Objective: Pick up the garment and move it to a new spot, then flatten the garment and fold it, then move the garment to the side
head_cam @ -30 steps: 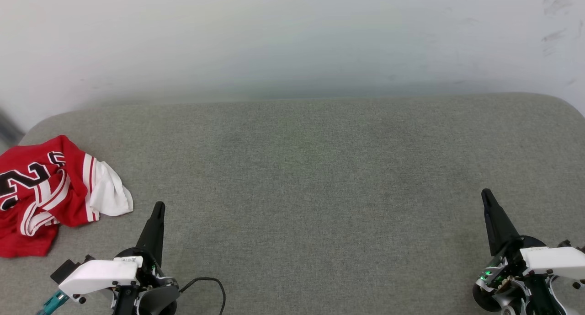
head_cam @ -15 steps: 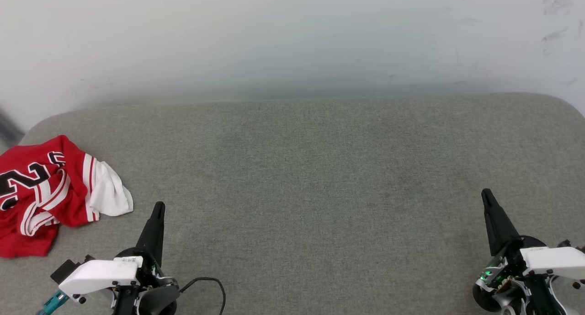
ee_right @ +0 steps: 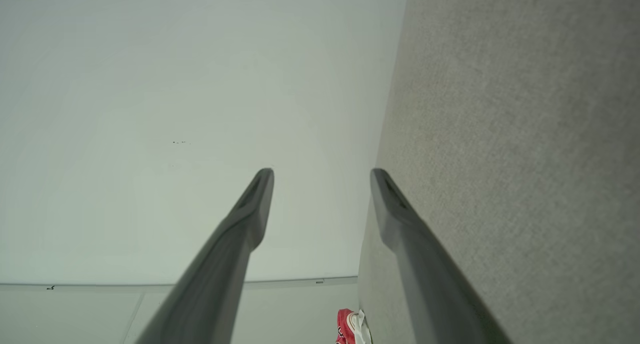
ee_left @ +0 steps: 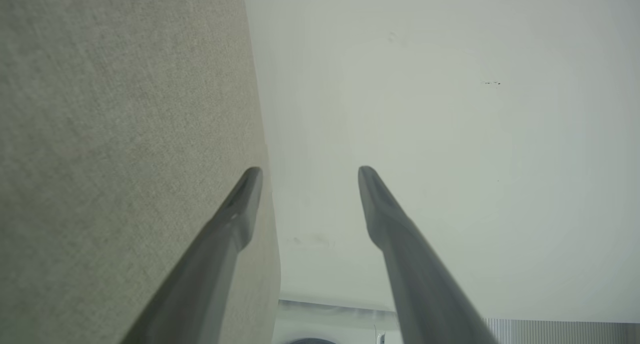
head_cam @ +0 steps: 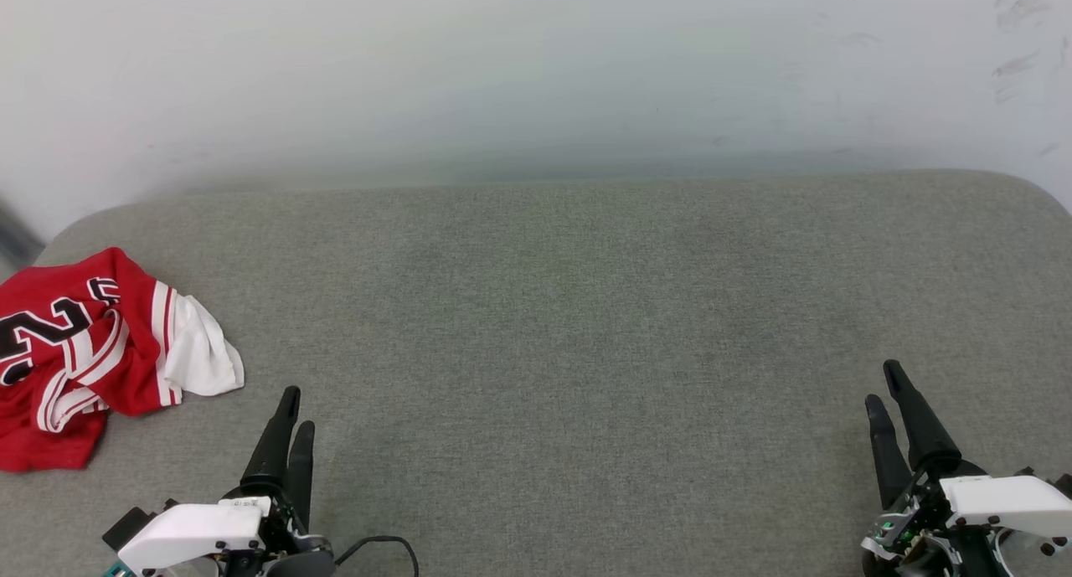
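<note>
Lying crumpled at the left edge of the grey fabric surface (head_cam: pixel 586 309): the garment (head_cam: pixel 92 351), one item, red with a white sleeve spread toward the middle of the surface. Red-and-white striped trim and part of a black, white-outlined numeral face up. Its left part runs past the frame edge in the head view. In the right wrist view a small red-and-white piece of it (ee_right: pixel 350 326) shows at the bottom edge, beside the rim of the surface.

Left gripper (head_cam: pixel 298 408): at the lower left of the head view, above the grey surface and near the garment's white sleeve but apart from it. Dark fingers point up the frame. The left wrist view shows the same gripper (ee_left: pixel 310 172) with its fingers parted by a moderate gap, one finger seen against the fabric and the other against the pale wall (head_cam: pixel 536 74).

Right gripper (head_cam: pixel 883 383): at the lower right of the head view, well apart from the garment. The right wrist view shows it (ee_right: pixel 322 173) parted to a like, moderate gap.

Black cable (head_cam: pixel 377 545): looped on the surface just beside the left gripper's body.
</note>
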Tool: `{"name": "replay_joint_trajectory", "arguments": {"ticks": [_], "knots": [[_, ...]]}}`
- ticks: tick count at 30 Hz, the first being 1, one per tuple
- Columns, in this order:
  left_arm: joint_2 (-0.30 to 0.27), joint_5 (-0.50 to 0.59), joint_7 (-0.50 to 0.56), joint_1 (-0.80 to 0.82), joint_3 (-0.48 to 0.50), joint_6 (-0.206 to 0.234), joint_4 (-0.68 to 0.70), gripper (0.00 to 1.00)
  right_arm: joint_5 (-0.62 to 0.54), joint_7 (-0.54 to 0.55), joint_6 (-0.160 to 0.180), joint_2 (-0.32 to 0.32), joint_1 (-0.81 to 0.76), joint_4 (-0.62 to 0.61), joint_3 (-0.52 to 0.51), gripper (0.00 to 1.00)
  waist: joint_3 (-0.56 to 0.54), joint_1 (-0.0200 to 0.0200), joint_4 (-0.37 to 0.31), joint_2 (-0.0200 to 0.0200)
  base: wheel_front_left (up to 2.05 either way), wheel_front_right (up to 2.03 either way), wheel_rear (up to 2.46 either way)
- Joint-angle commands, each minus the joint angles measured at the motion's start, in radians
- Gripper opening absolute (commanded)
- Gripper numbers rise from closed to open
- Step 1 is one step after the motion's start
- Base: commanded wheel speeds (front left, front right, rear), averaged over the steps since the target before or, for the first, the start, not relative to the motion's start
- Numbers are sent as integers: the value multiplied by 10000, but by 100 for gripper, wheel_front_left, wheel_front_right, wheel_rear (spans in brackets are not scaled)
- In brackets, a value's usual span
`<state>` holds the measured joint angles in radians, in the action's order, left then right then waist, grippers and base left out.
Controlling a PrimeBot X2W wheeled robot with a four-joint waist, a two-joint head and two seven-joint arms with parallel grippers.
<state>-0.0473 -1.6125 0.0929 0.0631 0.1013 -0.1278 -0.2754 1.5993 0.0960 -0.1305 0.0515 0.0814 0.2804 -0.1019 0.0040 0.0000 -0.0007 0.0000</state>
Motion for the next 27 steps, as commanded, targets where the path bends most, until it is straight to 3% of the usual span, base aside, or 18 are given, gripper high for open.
{"name": "replay_joint_trajectory", "arguments": {"ticks": [1,14,27], "knots": [[-15,81,-98,123,-37,-4,270,100,-108,-107,-2,1,126,-242,73,100,4,0,-4,0,0,0,0],[-19,498,-710,-97,131,-9,505,100,-1441,-723,-2,-2,-15,-421,176,100,20,0,-18,0,0,0,0],[-23,2097,-1196,-206,756,-14,783,100,-3892,-1216,-2,-2,121,-755,-361,100,38,0,-21,0,0,0,0]]}}
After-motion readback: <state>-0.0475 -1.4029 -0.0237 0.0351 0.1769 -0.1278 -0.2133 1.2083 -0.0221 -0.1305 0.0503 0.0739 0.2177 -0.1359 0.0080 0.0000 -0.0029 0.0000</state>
